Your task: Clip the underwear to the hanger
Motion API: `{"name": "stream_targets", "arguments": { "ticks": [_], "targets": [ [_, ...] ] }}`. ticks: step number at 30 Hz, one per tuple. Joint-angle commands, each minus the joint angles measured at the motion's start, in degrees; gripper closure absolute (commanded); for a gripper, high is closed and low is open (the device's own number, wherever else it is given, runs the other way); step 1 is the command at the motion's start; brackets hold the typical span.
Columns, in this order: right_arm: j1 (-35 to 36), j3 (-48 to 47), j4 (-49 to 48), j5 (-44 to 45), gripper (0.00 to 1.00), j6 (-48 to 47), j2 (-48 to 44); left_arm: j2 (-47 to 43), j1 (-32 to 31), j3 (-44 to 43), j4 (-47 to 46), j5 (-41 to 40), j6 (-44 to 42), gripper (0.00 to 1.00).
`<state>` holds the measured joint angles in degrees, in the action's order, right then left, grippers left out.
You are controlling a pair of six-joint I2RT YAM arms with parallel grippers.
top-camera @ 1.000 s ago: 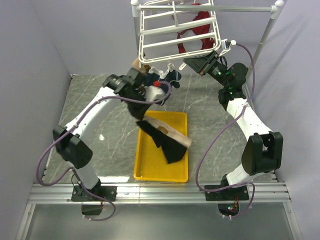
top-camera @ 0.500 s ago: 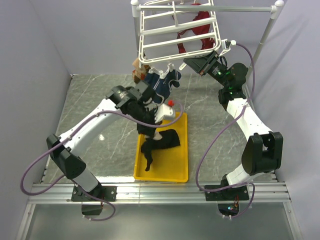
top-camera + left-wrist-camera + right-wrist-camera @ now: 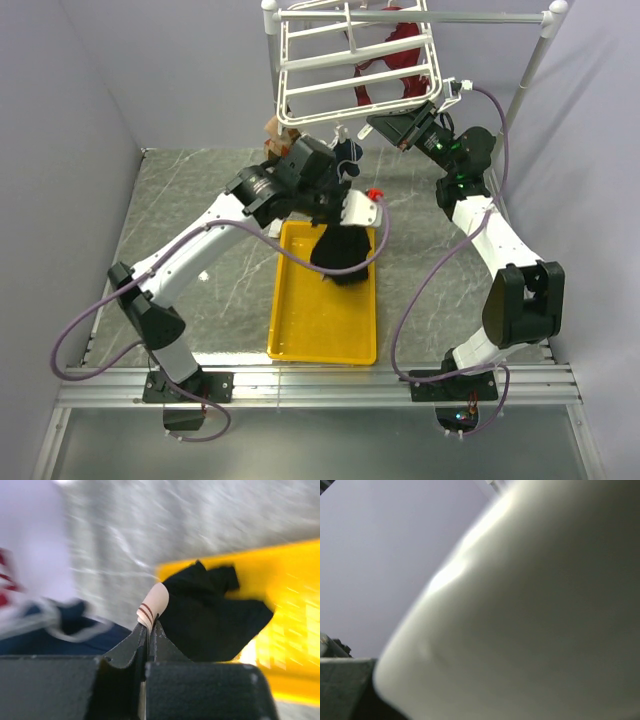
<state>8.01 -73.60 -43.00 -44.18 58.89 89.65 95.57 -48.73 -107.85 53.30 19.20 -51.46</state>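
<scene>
Above the marble table (image 3: 190, 200) and yellow tray (image 3: 300, 335), our left gripper (image 3: 149, 630) pinches tight the waistband of the underwear (image 3: 341, 252), which dangles below it. The hanger (image 3: 350, 60) lies up and beyond. Our right gripper (image 3: 393, 130), at its corner, perhaps holds it; we cannot tell.

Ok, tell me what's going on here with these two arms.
The left gripper is shut on the tan waistband of the black underwear, which hangs bunched above the yellow tray. The right gripper sits close by the near edge of the white hanger; its grip is unclear. The underwear is not yet clipped on.
</scene>
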Motion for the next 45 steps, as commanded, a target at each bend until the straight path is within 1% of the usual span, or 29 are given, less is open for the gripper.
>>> {"name": "stream_targets", "arguments": {
  "ticks": [1, 4, 6, 7, 12, 15, 19, 22, 25, 31, 40, 41, 45],
  "targets": [
    [1.0, -3.0, -3.4, 0.7, 1.00, 2.3, 1.6, 2.6, 0.7, -8.3, -7.2, 1.6, -4.6, 1.00],
    [1.3, -3.3, -3.7, 0.6, 1.00, 2.5, 1.9, 3.0, 0.7, -7.9, -10.2, 5.5, -6.8, 1.00],
    [1.4, -3.5, -3.9, 0.4, 1.00, 2.6, 2.1, 3.8, 0.7, -8.2, -12.4, 5.8, -7.2, 1.00],
    [1.5, -3.6, -4.0, 0.3, 1.00, 2.6, 2.1, 4.2, 1.1, -8.4, -13.6, 4.5, -7.0, 1.00],
    [1.4, -3.4, -5.3, -0.4, 1.00, 3.5, 2.4, 5.9, 5.1, -10.7, -18.1, 6.7, -5.3, 1.00],
    [1.4, -3.4, -6.5, -1.4, 1.00, 4.1, 2.6, 5.9, 6.8, -10.4, -20.6, 6.9, -5.1, 1.00],
    [1.3, -3.5, -8.8, -2.7, 1.00, 5.6, 3.6, 5.9, 8.9, -11.2, -21.7, 8.2, -4.6, 1.00],
    [1.3, -3.6, -9.7, -3.2, 1.00, 6.2, 4.0, 5.2, 9.8, -10.0, -23.1, 10.5, -5.1, 1.00],
    [1.4, -3.9, -10.3, -3.5, 1.00, 5.8, 4.6, 5.1, 9.9, -9.7, -21.5, 12.3, -7.9, 1.00],
    [1.4, -4.8, -12.5, -5.9, 1.00, 5.8, 6.1, 6.2, 11.2, -11.7, -19.7, 16.9, -8.8, 1.00],
    [1.4, -4.9, -13.9, -8.1, 1.00, 5.1, 6.7, 7.5, 14.9, -10.4, -26.7, 22.9, -4.4, 1.00],
    [1.3, -4.9, -14.1, -8.2, 1.00, 5.3, 6.8, 8.0, 15.3, -10.7, -26.9, 24.6, -4.0, 1.00],
    [1.3, -4.9, -14.9, -8.6, 1.00, 6.1, 7.0, 8.5, 16.6, -11.1, -27.4, 27.0, -3.4, 1.00]
  ]
}}
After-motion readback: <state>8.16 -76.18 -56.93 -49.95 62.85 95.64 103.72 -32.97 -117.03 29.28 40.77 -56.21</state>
